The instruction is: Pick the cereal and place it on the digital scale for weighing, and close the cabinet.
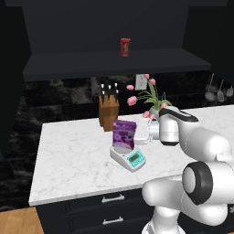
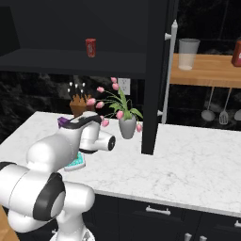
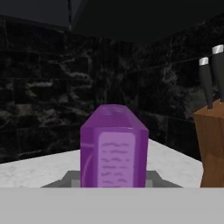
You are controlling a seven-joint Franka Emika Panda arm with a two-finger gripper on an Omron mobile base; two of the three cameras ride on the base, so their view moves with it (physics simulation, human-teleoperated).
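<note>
On the white counter (image 1: 68, 160), the cereal (image 1: 124, 133) stands upright on the scale (image 1: 129, 158); the gripper (image 1: 142, 131) is just beside it, whether gripping I cannot tell; likely light, stiff cardboard, best pinched across its narrow sides.

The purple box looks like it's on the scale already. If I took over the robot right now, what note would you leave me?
Gripper: at the cereal's right side; I cannot tell whether it is gripping or has let go.
Cereal: upright on the scale, on its round plate, in front of the knife block.
Cabinet: open, its door swung out edge-on with the bar handle on its right side.
Done: cereal appears placed for weighing.
Left: confirm the release, back the hand away without tipping the box, then close the cabinet.
</note>
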